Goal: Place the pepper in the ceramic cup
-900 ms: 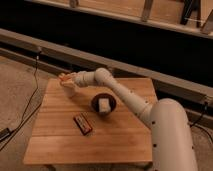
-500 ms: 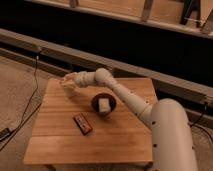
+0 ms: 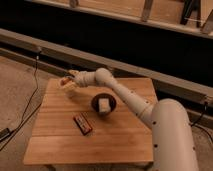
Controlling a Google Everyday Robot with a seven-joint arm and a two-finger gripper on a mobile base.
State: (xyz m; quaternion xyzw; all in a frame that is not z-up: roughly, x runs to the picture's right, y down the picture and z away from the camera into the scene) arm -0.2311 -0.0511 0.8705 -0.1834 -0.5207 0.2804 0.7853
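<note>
A dark wall with a pale ledge runs behind the cup (image 3: pixel 71 90), and cables trail over the floor to its left. The wooden table (image 3: pixel 60 140) under the cup looks flat and matte. The bowl (image 3: pixel 94 102) sits near the cup's right. The gripper (image 3: pixel 66 82) hangs just over the cup's left rim, open. The pepper is probably light, smooth and slightly soft, so a gentle hold across its middle should do.

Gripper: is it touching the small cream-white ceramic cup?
Cannot tell. In the camera view the gripper overlaps the top of the small cream-white ceramic cup; neither gap nor contact shows plainly.
</note>
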